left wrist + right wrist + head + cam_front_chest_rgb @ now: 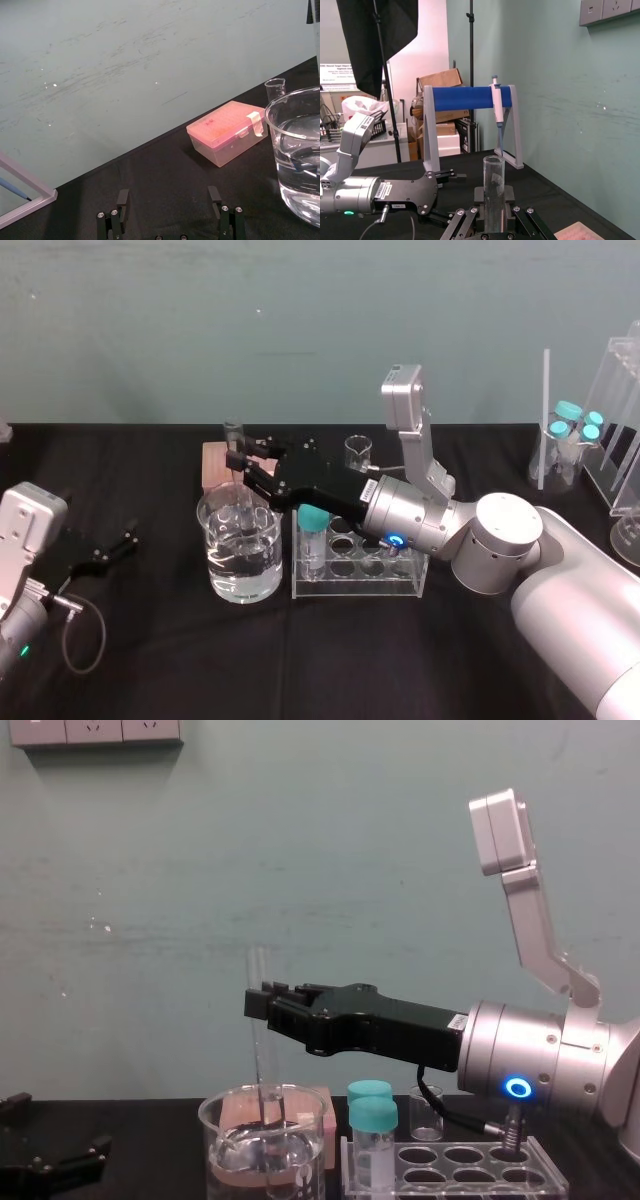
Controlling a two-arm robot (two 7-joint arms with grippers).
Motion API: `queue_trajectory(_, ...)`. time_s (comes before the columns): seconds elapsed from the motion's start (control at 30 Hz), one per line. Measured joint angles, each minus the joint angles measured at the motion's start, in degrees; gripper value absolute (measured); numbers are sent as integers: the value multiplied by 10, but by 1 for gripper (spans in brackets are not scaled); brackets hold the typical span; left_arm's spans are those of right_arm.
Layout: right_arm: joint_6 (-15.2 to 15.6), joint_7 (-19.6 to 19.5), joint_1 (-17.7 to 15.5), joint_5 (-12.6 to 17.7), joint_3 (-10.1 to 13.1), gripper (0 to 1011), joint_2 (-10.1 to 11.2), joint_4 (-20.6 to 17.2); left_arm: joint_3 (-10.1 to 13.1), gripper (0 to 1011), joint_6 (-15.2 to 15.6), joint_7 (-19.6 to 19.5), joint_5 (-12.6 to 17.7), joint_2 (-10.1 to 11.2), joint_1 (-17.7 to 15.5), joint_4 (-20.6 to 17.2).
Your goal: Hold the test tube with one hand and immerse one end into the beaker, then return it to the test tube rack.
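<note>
On the black-covered table (450,660), the biggest glass is the wide clear beaker with a pouring spout (218,540). It is part full of water and stands just left of the low clear acrylic rack with two rows of round holes (360,586). Behind the beaker sits a pale pink plastic box (227,132). My right gripper (240,466), black on a silver wrist with a lit blue ring, reaches over the rack to a spot above the beaker. Its jaws are closed on the long thin clear glass test tube (233,430). I hold the tube upright, its open top above my fingers and its lower end down inside the beaker (whether it breaks the water I cannot tell). My left gripper (112,550) sits low, well left of the beaker, jaws spread wide and holding nothing. Short teal-capped vials (372,1105) stand at the rack's left end.
</note>
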Motion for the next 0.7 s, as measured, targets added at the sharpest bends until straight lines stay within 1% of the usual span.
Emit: queue_trajectory(0.7,1,0,-1,0,1,223,0,-1,0,1000,0,0,0,0,0,0)
